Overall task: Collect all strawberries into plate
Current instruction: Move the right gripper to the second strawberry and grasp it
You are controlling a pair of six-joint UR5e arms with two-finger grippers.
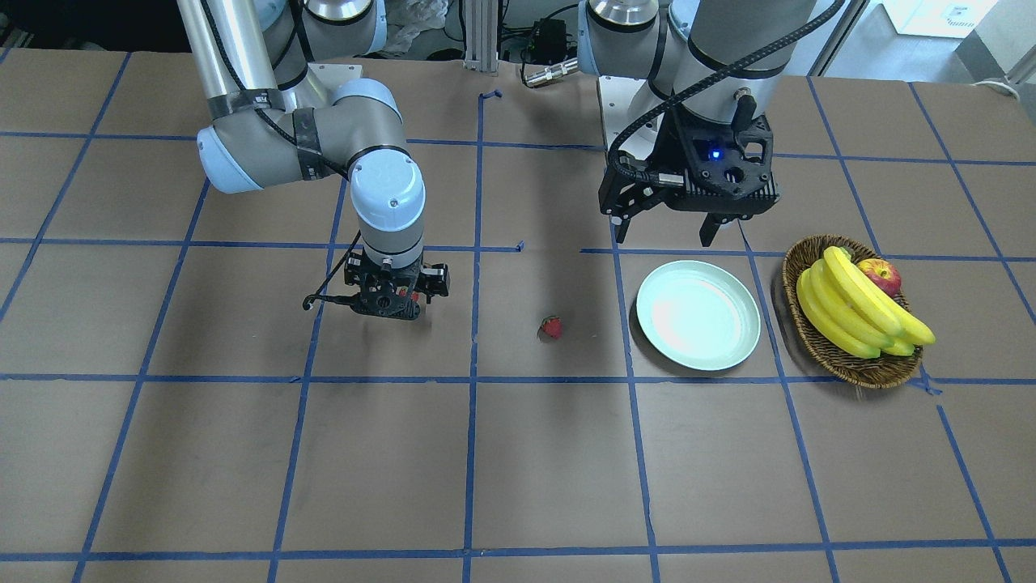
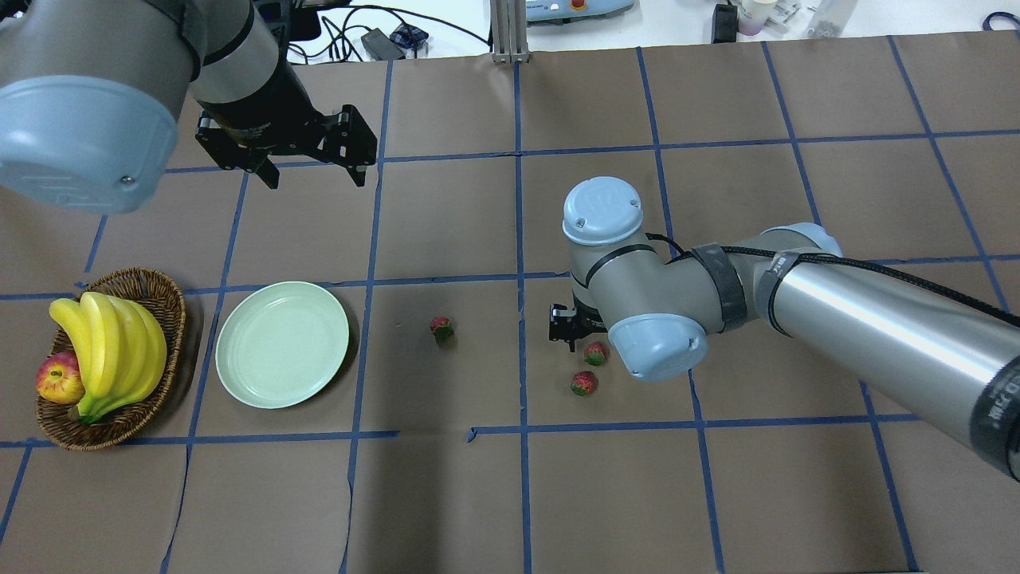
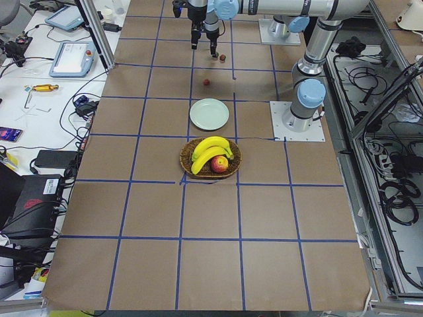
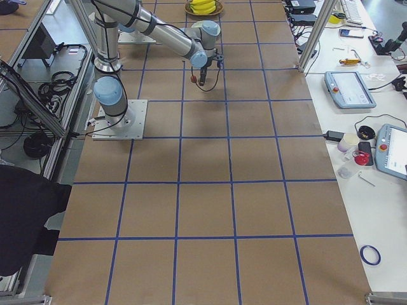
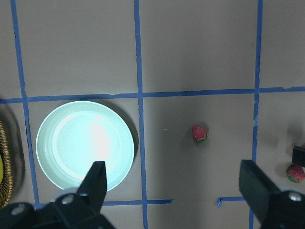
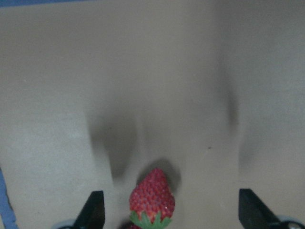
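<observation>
Both sets of jaws stand spread: the right gripper [image 6: 169, 212], low at centre-right of the overhead view, straddles one small red strawberry [image 6: 152, 198] without touching it, while the left gripper [image 2: 312, 171] hovers upper left. Two more strawberries [image 2: 441, 328] [image 2: 583, 383] lie on the brown paper; the round pale-mint plate [image 2: 282, 344] sits bare beside a wicker basket [image 2: 159, 299].

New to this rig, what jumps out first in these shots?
The right gripper is low over the table, jaws open either side of a strawberry; a second berry lies close by and a third sits alone nearer the plate. The pale mint plate holds nothing. Beside it stands a wicker basket with bananas and an apple, while the left gripper hangs open above the table behind the plate.
</observation>
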